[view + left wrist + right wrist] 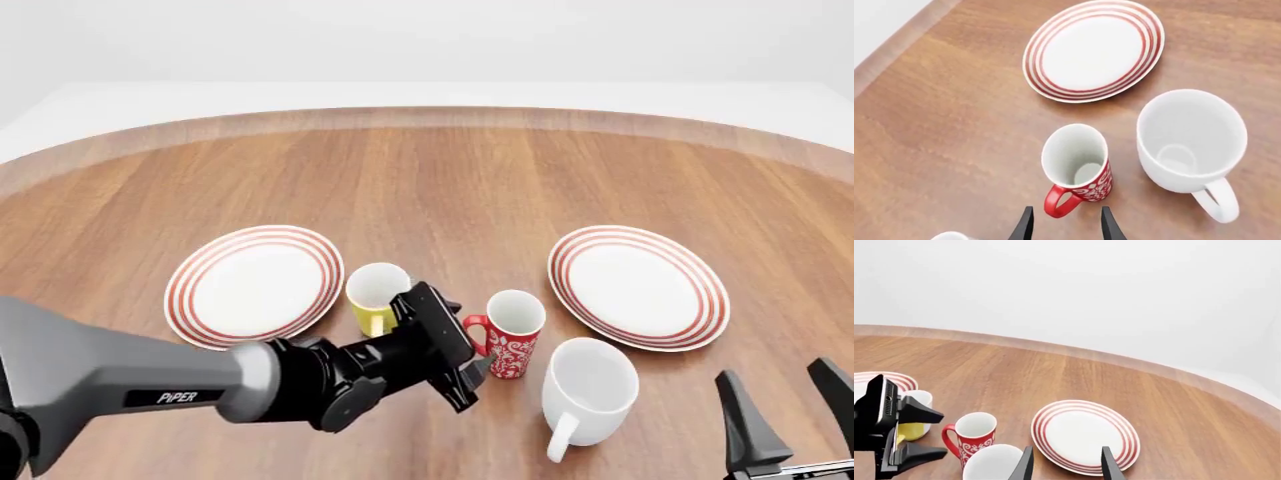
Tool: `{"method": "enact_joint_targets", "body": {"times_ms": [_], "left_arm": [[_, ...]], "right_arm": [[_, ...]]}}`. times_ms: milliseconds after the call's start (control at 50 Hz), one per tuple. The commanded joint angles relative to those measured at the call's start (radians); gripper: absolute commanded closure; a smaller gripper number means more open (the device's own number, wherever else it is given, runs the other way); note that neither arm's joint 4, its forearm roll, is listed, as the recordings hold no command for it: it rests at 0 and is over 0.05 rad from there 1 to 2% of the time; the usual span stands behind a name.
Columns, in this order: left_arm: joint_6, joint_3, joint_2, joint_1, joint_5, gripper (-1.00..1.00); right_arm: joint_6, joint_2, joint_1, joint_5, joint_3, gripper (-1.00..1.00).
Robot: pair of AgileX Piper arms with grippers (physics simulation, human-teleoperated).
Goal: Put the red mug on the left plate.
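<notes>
Lower right corner of front view: right hand (787, 415), fingers spread, nothing between them, well clear of the crockery.

Just above and left of it: large white mug (587, 390), upright, handle toward the camera.

Centre of frame, slightly low: red mug (509, 335), upright on the wooden surface (441, 180), handle turned toward the left arm. Close beside the white mug; touching or not, cannot tell. Left hand (470, 345) right at the handle, fingers apart, one either side of the loop in the left wrist view, not yet closed on anything.

Behind the left hand: yellow mug (376, 295), partly hidden, near the red mug.

Mid-left: left plate (254, 283), bare, beyond the yellow mug from the red mug. Mid-right: second plate (639, 285), same pattern, also bare.

Handling, judged: rigid glazed ceramic, likely slick and moderately heavy for its slim shape; tall and narrow, so prone to tip if nudged sideways. Handle loop the obvious grip, though thin and liable to let the mug swing. Pinching wall and rim nearer the handle probably steadier. Neighbours close on both sides; straight lift before travelling left advisable.
</notes>
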Motion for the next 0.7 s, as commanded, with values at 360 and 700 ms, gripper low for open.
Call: {"method": "enact_joint_targets", "body": {"times_ms": [360,700], "left_arm": [[-0.008,-0.036,0.055,-0.001,-0.005,-1.00],[-0.015,-0.051,0.055,0.013,0.012,1.00]], "right_arm": [[-0.004,0.000,0.002,-0.006,0.000,-1.00],[-0.006,0.000,0.003,-0.009,0.000,-1.00]]}}
